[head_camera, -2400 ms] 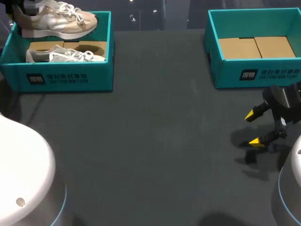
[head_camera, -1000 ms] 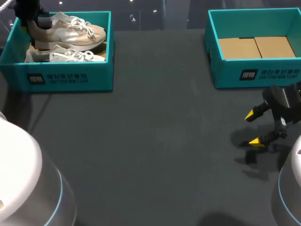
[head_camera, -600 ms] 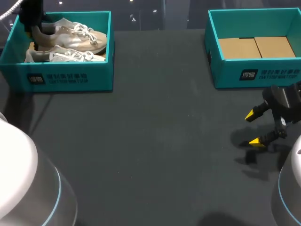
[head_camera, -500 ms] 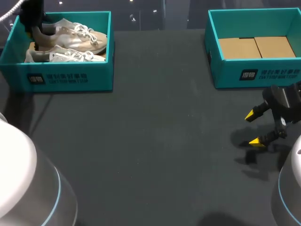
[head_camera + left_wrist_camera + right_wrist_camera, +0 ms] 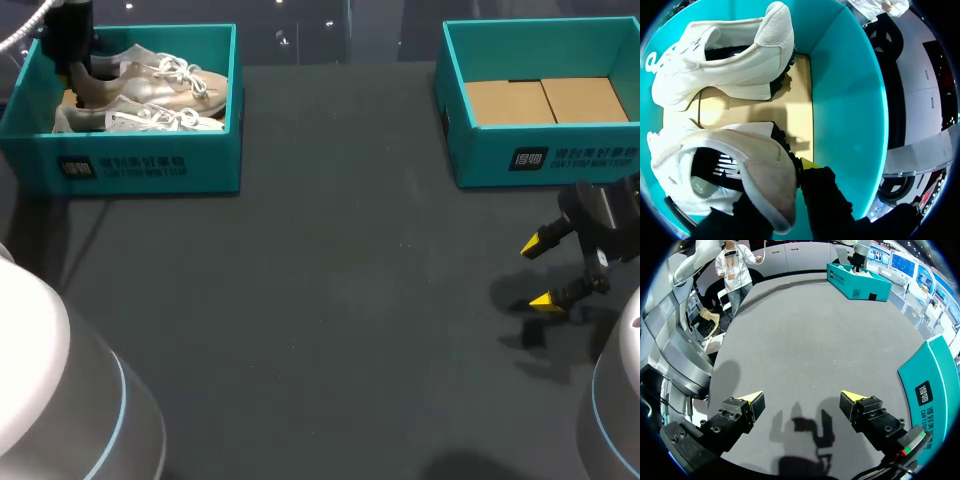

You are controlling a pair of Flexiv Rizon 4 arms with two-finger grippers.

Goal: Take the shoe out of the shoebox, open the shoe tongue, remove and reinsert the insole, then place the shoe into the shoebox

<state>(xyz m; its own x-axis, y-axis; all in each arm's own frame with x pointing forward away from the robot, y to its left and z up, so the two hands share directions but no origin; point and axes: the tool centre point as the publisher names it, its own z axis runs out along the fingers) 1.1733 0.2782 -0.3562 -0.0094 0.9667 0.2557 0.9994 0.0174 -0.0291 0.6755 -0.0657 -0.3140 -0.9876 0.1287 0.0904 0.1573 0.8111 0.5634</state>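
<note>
Clamping the shoe (image 5: 760,170) by its heel, the left gripper (image 5: 785,190) sits inside the left shoebox (image 5: 150,165).
That shoe lies low in the box beside a second shoe (image 5: 140,118). The right gripper (image 5: 802,400) hangs over the table (image 5: 330,300), fingers spread wide, near the right shoebox (image 5: 560,150).

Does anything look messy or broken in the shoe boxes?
Nothing looks broken or spilled. The left gripper pinches the heel of one pale beige lace-up sneaker inside the left teal cardboard shoebox, with the second pale sneaker beside it. The right teal cardboard shoebox shows only its brown floor.
</note>
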